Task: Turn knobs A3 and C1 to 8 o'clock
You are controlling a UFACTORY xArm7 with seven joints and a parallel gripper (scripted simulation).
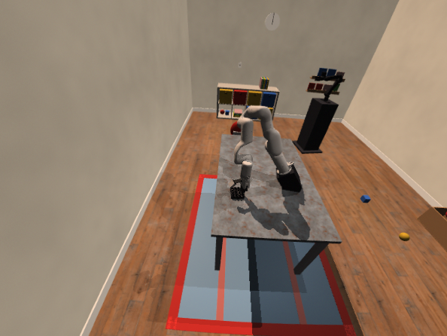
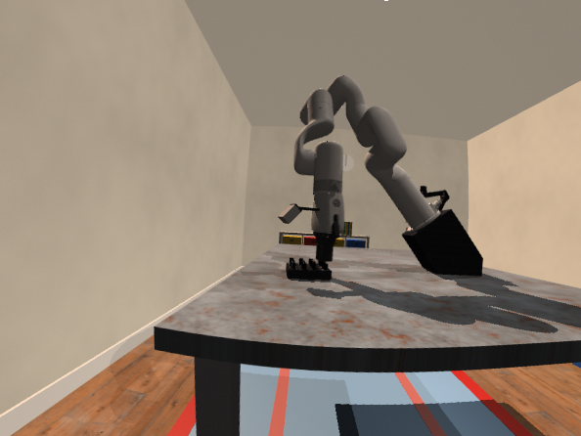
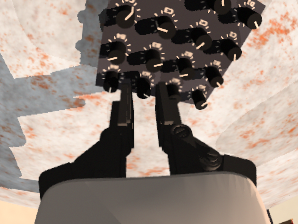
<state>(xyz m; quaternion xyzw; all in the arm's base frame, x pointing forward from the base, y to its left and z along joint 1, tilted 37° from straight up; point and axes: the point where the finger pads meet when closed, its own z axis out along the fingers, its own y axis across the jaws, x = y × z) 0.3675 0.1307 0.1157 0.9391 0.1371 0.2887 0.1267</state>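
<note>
Here the knob box (image 1: 236, 193) stands on the grey table (image 1: 301, 226), near the table's left edge as the top view has it, well apart from the arm's black base (image 1: 291, 180). The gripper (image 3: 144, 90) hangs straight down over the box's near edge. Its two black fingers are partly spread, not pinching, with one knob (image 3: 143, 84) of the nearest row in the gap between the tips. Which knob that is cannot be told.

The mottled grey table (image 1: 271, 222) carries the knob box (image 1: 236, 193) and the arm's black base (image 1: 297, 185).
</note>
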